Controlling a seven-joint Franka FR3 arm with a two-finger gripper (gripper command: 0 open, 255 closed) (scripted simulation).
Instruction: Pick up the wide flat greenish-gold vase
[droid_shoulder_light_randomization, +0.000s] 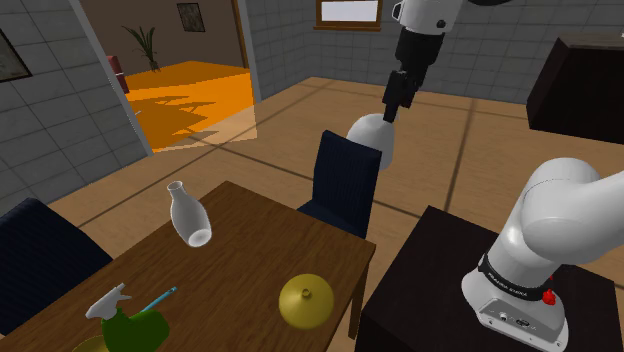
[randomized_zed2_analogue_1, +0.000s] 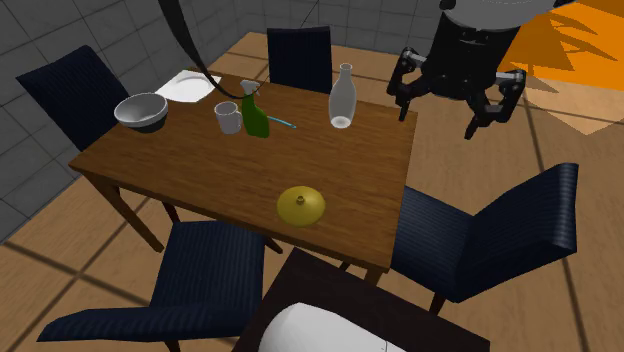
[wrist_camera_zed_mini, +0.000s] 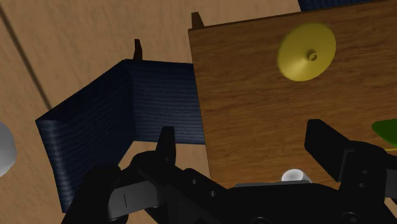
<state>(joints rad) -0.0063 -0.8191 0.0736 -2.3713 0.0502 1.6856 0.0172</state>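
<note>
The wide flat greenish-gold vase (droid_shoulder_light_randomization: 306, 300) (randomized_zed2_analogue_1: 301, 206) lies low on the wooden table (droid_shoulder_light_randomization: 250, 250) (randomized_zed2_analogue_1: 180, 160) near its edge on the stand side. My black gripper (droid_shoulder_light_randomization: 392, 112) (randomized_zed2_analogue_1: 441, 108) hangs high in the air, off the table, above a dark blue chair (randomized_zed2_analogue_1: 490, 235). It is open, with the two fingers well apart and nothing between them. In the wrist view the gripper (wrist_camera_zed_mini: 245, 146) looks down on the table corner (wrist_camera_zed_mini: 242, 95), and the vase (wrist_camera_zed_mini: 307, 52) sits as a yellow disc well beyond the fingertips.
A white bottle-shaped vase (droid_shoulder_light_randomization: 187, 215) (randomized_zed2_analogue_1: 342, 97), a green spray bottle (droid_shoulder_light_randomization: 130, 322) (randomized_zed2_analogue_1: 257, 115), a grey cup (randomized_zed2_analogue_1: 229, 117) and a grey bowl (randomized_zed2_analogue_1: 140, 108) stand farther along the table. Dark blue chairs (droid_shoulder_light_randomization: 345, 180) (wrist_camera_zed_mini: 127, 121) ring it. The dark stand (droid_shoulder_light_randomization: 420, 290) is close by.
</note>
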